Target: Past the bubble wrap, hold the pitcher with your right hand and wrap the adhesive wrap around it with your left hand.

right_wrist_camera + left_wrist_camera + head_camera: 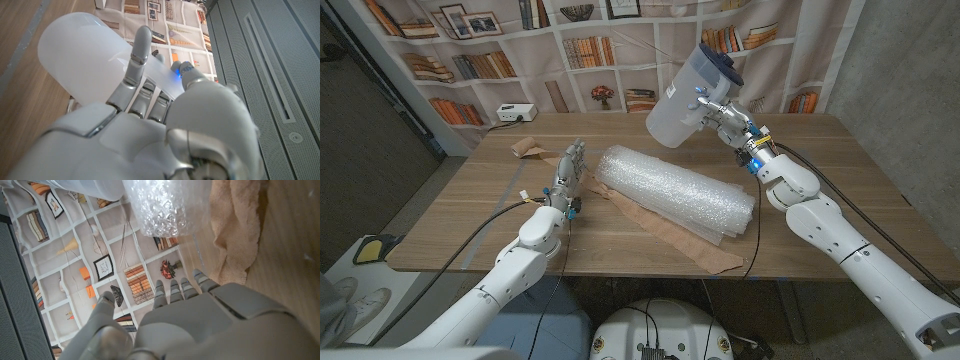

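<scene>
The right hand (720,112) grips the pitcher (688,92), tilted in the air above the wooden worktop (850,190). The left hand (567,172) stands empty, fingers straight and apart, beside the bubble wrap (675,190) (brown paper (670,235) beneath). A bookshelf backdrop (470,60) lies beyond both hands.

The pitcher (682,98) is frosted, translucent plastic; the bubble wrap (675,190) is clear and glossy; the brown wrap (665,232) beneath looks matt, crinkled paper; the table (840,180) is smooth wood.
</scene>
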`<move>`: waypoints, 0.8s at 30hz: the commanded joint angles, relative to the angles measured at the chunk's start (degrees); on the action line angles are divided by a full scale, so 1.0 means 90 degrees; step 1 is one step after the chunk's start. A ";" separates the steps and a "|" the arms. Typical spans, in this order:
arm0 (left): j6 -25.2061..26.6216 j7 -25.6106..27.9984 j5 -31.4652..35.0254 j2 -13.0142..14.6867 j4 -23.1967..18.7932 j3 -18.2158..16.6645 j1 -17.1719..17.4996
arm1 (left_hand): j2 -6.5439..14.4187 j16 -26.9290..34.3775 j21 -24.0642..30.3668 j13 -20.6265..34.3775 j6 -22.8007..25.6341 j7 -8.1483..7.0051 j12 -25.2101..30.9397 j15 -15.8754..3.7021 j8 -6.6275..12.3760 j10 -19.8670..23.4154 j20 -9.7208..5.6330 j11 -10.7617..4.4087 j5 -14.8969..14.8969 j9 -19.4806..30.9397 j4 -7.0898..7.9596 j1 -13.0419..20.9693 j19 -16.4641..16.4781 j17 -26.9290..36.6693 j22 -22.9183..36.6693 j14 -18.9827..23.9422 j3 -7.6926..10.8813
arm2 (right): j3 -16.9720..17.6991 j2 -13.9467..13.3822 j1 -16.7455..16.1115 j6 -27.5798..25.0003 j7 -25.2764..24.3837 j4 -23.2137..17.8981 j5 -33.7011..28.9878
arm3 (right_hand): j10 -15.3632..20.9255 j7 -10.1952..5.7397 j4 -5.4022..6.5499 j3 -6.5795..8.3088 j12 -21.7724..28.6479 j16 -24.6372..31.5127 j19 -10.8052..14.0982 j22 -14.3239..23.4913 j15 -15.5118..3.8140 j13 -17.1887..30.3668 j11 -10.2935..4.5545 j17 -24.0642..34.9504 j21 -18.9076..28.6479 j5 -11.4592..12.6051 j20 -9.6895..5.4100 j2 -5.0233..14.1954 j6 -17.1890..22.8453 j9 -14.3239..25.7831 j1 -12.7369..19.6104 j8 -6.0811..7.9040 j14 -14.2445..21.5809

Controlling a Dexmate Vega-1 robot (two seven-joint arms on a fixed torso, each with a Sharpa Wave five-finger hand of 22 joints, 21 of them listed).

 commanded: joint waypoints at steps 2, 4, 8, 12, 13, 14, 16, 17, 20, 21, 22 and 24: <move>-0.0013 0.0470 0.0202 0.0121 -0.0394 -0.0286 0.0368 | 0.0048 0.0037 -0.0001 0.0033 0.0065 0.0018 0.0040 0.0050 0.0022 0.0045 -0.0031 -0.0021 0.0017 0.0020 0.0001 0.0020 0.0038 0.0014 0.0033 -0.0013 -0.0023 | 0.0105 0.0060 0.0030 -0.0109 0.0352 0.0039 0.0501 | 0.0060 -0.0030 -0.0003 0.0036 0.0041 0.0946 -0.1478 -0.0061 -0.0930 -0.0011 -0.0020 0.2512 0.0103 -0.0007 -0.0475 -0.0008 0.0031 0.0017 -0.0064 -0.0013 0.1307; 0.0010 0.0514 0.0229 0.0154 -0.0437 -0.0328 0.0419 | 0.0047 0.0035 -0.0001 0.0033 0.0065 0.0017 0.0036 0.0051 0.0021 0.0038 -0.0031 -0.0015 0.0016 0.0020 0.0001 0.0020 0.0039 0.0013 0.0033 -0.0016 -0.0023 | 0.0108 0.0085 0.0033 -0.0140 0.0369 0.0041 0.0566 | 0.0065 -0.0029 -0.0005 0.0038 0.0044 0.0946 -0.1485 -0.0084 -0.0930 -0.0009 -0.0014 0.2531 0.0121 -0.0008 -0.0484 -0.0012 0.0031 0.0018 -0.0070 -0.0016 0.1330; 0.0011 0.0602 0.0276 0.0188 -0.0515 -0.0411 0.0511 | 0.0047 0.0035 -0.0002 0.0032 0.0061 0.0021 0.0038 0.0052 0.0019 0.0042 -0.0029 -0.0014 0.0016 0.0020 0.0000 0.0021 0.0039 0.0013 0.0032 -0.0016 -0.0024 | 0.0099 0.0118 0.0043 -0.0176 0.0423 0.0064 0.0639 | 0.0037 -0.0031 -0.0007 0.0047 0.0036 0.0910 -0.1492 -0.0119 -0.0927 -0.0003 -0.0030 0.2537 0.0150 -0.0008 -0.0491 -0.0012 0.0028 0.0018 -0.0078 -0.0023 0.1319; 0.0026 0.0705 0.0364 0.0233 -0.0613 -0.0490 0.0597 | 0.0047 0.0035 -0.0002 0.0032 0.0059 0.0020 0.0042 0.0052 0.0018 0.0053 -0.0030 -0.0016 0.0017 0.0020 -0.0001 0.0022 0.0040 0.0013 0.0032 -0.0014 -0.0024 | 0.0087 0.0147 0.0059 -0.0179 0.0462 0.0077 0.0655 | 0.0055 -0.0042 -0.0004 0.0059 0.0033 0.0863 -0.1519 -0.0175 -0.0926 -0.0022 -0.0014 0.2556 0.0192 -0.0009 -0.0502 -0.0011 0.0026 0.0020 -0.0096 -0.0031 0.1314; 0.0029 0.0731 0.0380 0.0236 -0.0627 -0.0508 0.0613 | 0.0047 0.0035 -0.0002 0.0032 0.0063 0.0014 0.0043 0.0052 0.0019 0.0055 -0.0030 -0.0019 0.0017 0.0020 -0.0001 0.0022 0.0040 0.0013 0.0032 -0.0014 -0.0024 | 0.0087 0.0156 0.0063 -0.0182 0.0481 0.0082 0.0675 | 0.0051 -0.0034 -0.0005 0.0061 0.0031 0.0860 -0.1514 -0.0183 -0.0927 -0.0021 -0.0021 0.2561 0.0200 -0.0009 -0.0505 -0.0012 0.0026 0.0021 -0.0098 -0.0032 0.1317; 0.0019 0.0731 0.0362 0.0223 -0.0623 -0.0525 0.0623 | 0.0046 0.0036 -0.0002 0.0032 0.0062 0.0019 0.0044 0.0049 0.0018 0.0059 -0.0029 -0.0017 0.0017 0.0020 -0.0001 0.0022 0.0040 0.0013 0.0032 -0.0012 -0.0024 | 0.0081 0.0166 0.0072 -0.0181 0.0477 0.0082 0.0666 | 0.0041 -0.0045 -0.0004 0.0064 0.0027 0.0848 -0.1526 -0.0196 -0.0927 -0.0021 -0.0028 0.2564 0.0209 -0.0009 -0.0506 -0.0011 0.0027 0.0021 -0.0102 -0.0034 0.1314; 0.0076 0.0773 0.0414 0.0250 -0.0639 -0.0539 0.0640 | 0.0046 0.0034 -0.0003 0.0033 0.0060 0.0017 0.0049 0.0051 0.0017 0.0072 -0.0027 -0.0009 0.0017 0.0020 -0.0002 0.0022 0.0038 0.0013 0.0032 -0.0015 -0.0025 | 0.0074 0.0187 0.0083 -0.0190 0.0491 0.0089 0.0687 | 0.0042 -0.0042 0.0000 0.0069 0.0025 0.0828 -0.1540 -0.0219 -0.0926 -0.0025 -0.0029 0.2569 0.0226 -0.0009 -0.0509 -0.0006 0.0028 0.0027 -0.0111 -0.0033 0.1315; 0.0100 0.0807 0.0452 0.0260 -0.0651 -0.0545 0.0651 | 0.0046 0.0034 -0.0003 0.0033 0.0058 0.0016 0.0049 0.0051 0.0016 0.0072 -0.0030 -0.0013 0.0017 0.0020 -0.0002 0.0022 0.0040 0.0013 0.0032 -0.0014 -0.0025 | 0.0071 0.0198 0.0087 -0.0199 0.0495 0.0090 0.0703 | 0.0046 -0.0040 -0.0002 0.0071 0.0031 0.0821 -0.1535 -0.0231 -0.0928 -0.0018 -0.0038 0.2575 0.0238 -0.0010 -0.0511 -0.0009 0.0028 0.0027 -0.0114 -0.0035 0.1317; 0.0097 0.0832 0.0463 0.0269 -0.0670 -0.0594 0.0695 | 0.0046 0.0035 -0.0003 0.0033 0.0062 0.0016 0.0051 0.0051 0.0018 0.0079 -0.0026 -0.0009 0.0016 0.0020 -0.0002 0.0023 0.0041 0.0012 0.0032 -0.0011 -0.0025 | 0.0061 0.0209 0.0091 -0.0189 0.0465 0.0075 0.0660 | 0.0046 -0.0035 -0.0006 0.0077 0.0032 0.0794 -0.1550 -0.0266 -0.0929 -0.0014 -0.0041 0.2583 0.0265 -0.0010 -0.0508 -0.0012 0.0030 0.0034 -0.0121 -0.0035 0.1318; 0.0099 0.0832 0.0480 0.0309 -0.0663 -0.0629 0.0720 | 0.0046 0.0035 -0.0003 0.0033 0.0065 0.0021 0.0052 0.0047 0.0019 0.0081 -0.0026 -0.0009 0.0016 0.0020 -0.0003 0.0024 0.0041 0.0012 0.0032 -0.0011 -0.0025 | 0.0056 0.0213 0.0094 -0.0179 0.0471 0.0069 0.0649 | 0.0048 -0.0039 -0.0008 0.0080 0.0026 0.0781 -0.1547 -0.0277 -0.0929 -0.0024 -0.0041 0.2582 0.0276 -0.0009 -0.0512 -0.0013 0.0029 0.0034 -0.0122 -0.0038 0.1314; 0.0151 0.0881 0.0526 0.0338 -0.0682 -0.0647 0.0736 | 0.0046 0.0034 -0.0003 0.0033 0.0065 0.0018 0.0055 0.0047 0.0018 0.0090 -0.0030 -0.0021 0.0016 0.0020 -0.0004 0.0025 0.0041 0.0012 0.0032 -0.0014 -0.0025 | 0.0055 0.0216 0.0093 -0.0178 0.0462 0.0065 0.0642 | 0.0055 -0.0040 -0.0007 0.0080 0.0026 0.0781 -0.1549 -0.0282 -0.0929 -0.0029 -0.0041 0.2585 0.0280 -0.0010 -0.0510 -0.0013 0.0031 0.0034 -0.0124 -0.0038 0.1317; 0.0158 0.0909 0.0513 0.0348 -0.0694 -0.0704 0.0774 | 0.0045 0.0033 -0.0004 0.0033 0.0060 0.0018 0.0047 0.0044 0.0016 0.0069 -0.0030 -0.0011 0.0016 0.0020 -0.0007 0.0028 0.0041 0.0011 0.0032 -0.0013 -0.0024 | 0.0057 0.0215 0.0086 -0.0194 0.0440 0.0048 0.0647 | 0.0056 -0.0035 -0.0008 0.0084 0.0033 0.0767 -0.1558 -0.0305 -0.0930 -0.0018 -0.0039 0.2591 0.0298 -0.0010 -0.0514 -0.0011 0.0033 0.0036 -0.0129 -0.0039 0.1327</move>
